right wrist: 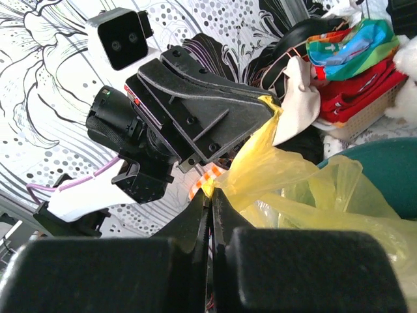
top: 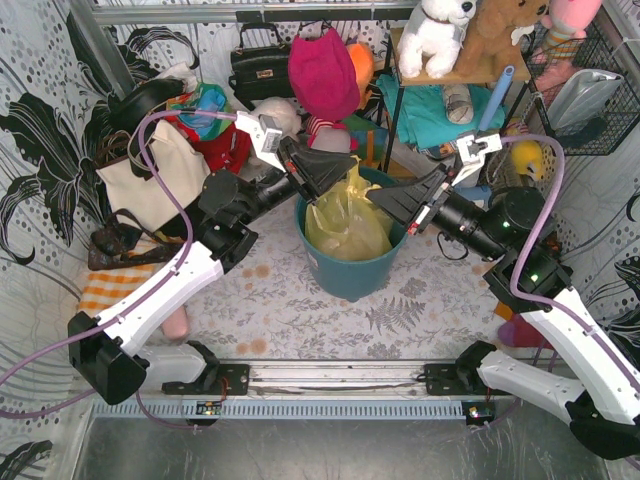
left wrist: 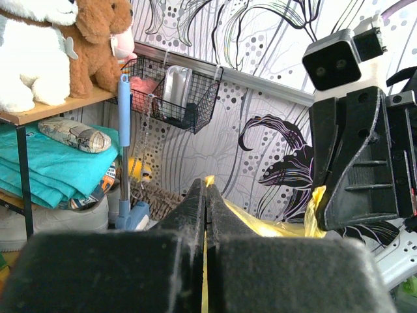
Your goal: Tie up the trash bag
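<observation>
The trash bag [top: 345,222] is thin yellow-green plastic and sits inside a teal round bin [top: 350,272] in the middle of the table. My left gripper [top: 338,184] is over the bin's far left rim, shut on a pulled-up flap of the bag. In the left wrist view, yellow film [left wrist: 280,225] runs out from between the closed jaws of the left gripper [left wrist: 207,185]. My right gripper [top: 376,199] reaches in from the right and is shut on another flap. The right wrist view shows the right gripper [right wrist: 210,193] pinching bunched yellow plastic [right wrist: 287,171] just below the left gripper's fingers [right wrist: 208,117].
A cream tote bag [top: 150,178] with dark straps lies at the left. Behind the bin are a black handbag [top: 260,65], a magenta cloth [top: 322,70] and a shelf with plush toys [top: 440,35]. A wire basket [top: 585,95] hangs at the right wall.
</observation>
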Robot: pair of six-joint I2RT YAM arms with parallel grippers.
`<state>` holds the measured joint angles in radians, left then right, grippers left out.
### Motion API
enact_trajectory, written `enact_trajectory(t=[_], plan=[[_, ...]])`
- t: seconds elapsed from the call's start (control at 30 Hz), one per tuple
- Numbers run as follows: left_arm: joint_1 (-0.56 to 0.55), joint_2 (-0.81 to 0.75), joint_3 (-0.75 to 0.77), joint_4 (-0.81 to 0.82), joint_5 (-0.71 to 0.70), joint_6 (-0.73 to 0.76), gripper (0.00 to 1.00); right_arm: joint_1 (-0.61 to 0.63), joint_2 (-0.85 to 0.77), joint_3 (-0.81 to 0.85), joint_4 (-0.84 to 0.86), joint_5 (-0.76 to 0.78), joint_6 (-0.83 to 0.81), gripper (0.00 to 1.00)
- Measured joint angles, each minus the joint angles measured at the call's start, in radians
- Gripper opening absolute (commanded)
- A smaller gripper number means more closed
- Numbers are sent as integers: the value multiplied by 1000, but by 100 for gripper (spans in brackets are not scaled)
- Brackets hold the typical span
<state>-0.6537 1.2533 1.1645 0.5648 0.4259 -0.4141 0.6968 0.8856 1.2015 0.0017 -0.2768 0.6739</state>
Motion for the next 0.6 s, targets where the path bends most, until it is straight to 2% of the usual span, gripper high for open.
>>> enact_trajectory(t=[0.13,0.3,0.6], plan=[[0,1,2,1,0,-1,0,30,9,0,-15,22,44,0],[0,8,2,2,0,-7,0,137,50,1,-32,90,60,0],[0,16,2,2,1,-18,0,278,114,6,-77,299,60,0]])
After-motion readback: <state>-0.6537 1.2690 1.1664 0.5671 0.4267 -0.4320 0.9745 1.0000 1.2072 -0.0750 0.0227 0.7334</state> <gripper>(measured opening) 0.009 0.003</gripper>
